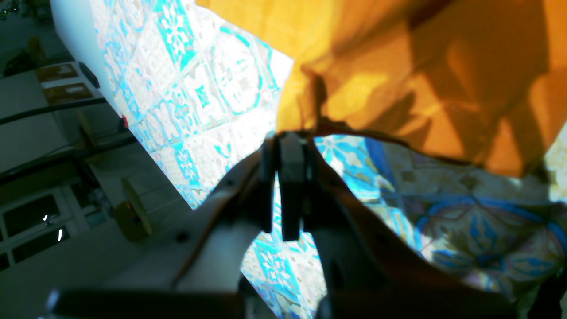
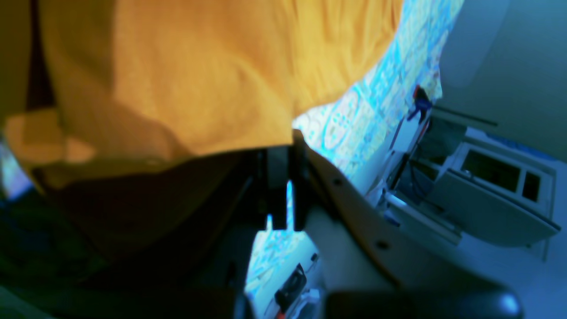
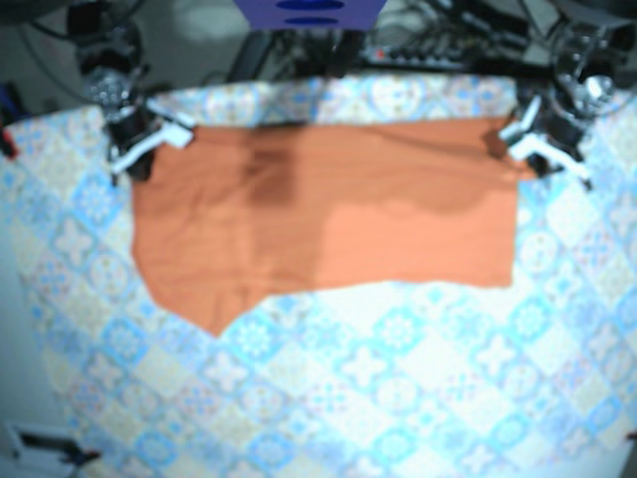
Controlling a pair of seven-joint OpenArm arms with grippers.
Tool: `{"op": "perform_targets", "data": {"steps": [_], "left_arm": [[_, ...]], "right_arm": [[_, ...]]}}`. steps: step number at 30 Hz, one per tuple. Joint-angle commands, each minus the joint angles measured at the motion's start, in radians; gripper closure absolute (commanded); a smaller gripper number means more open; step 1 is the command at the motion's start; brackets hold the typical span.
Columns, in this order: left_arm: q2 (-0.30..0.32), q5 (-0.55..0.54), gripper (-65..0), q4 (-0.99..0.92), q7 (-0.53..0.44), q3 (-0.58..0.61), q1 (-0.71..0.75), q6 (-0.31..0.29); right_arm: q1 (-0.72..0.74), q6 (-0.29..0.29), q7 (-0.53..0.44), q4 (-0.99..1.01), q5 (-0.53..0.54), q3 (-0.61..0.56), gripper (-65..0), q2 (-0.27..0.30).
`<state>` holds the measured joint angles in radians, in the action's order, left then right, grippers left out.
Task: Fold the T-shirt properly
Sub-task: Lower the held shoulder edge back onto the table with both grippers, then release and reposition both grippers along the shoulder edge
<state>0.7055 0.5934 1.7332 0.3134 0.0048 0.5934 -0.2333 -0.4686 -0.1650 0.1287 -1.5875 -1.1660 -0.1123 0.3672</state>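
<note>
Left pincer [image 1: 290,138]: jaws pressed nearly together, only a thin slit lower down. The tips pinch the hem of the orange T-shirt [image 1: 421,66]. In the base view it sits at the shirt's far corner on that view's right [image 3: 525,139].

Right pincer [image 2: 283,153]: same state, jaws closed to a narrow slit with the T-shirt [image 2: 199,66] edge caught at the tips. In the base view it's on the opposite far corner [image 3: 159,139].

The T-shirt [image 3: 328,229] is spread wide between the two pincers on the far half of the table. It lies over the blue patterned tablecloth [image 3: 398,378]. The far edge runs fairly straight from pincer to pincer. The near edge is uneven and drops to a point toward the right pincer's side. A darker band shows across the upper part, but it's too blurry to tell fold from shadow.
</note>
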Motion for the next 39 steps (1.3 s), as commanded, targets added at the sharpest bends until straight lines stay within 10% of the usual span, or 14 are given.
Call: {"op": "perform_targets", "data": {"steps": [1, 35, 39], "left_arm": [[0.015, 0.004, 0.0, 0.009, 0.0, -0.007, 0.0, 0.018], [-0.005, 0.013, 0.0, -0.06, -0.004, -0.007, -0.008, 0.018], [-0.005, 0.013, -11.8, -0.06, -0.006, -0.007, -0.008, 0.021]], "right_arm": [[0.001, 0.018, 0.001, -0.02, 0.004, 0.007, 0.0, 0.013], [0.077, 0.018, -0.002, 0.032, 0.002, -0.005, 0.0, 0.013], [0.078, 0.018, -0.002, 0.032, 0.002, -0.042, -5.8, 0.013]]}}
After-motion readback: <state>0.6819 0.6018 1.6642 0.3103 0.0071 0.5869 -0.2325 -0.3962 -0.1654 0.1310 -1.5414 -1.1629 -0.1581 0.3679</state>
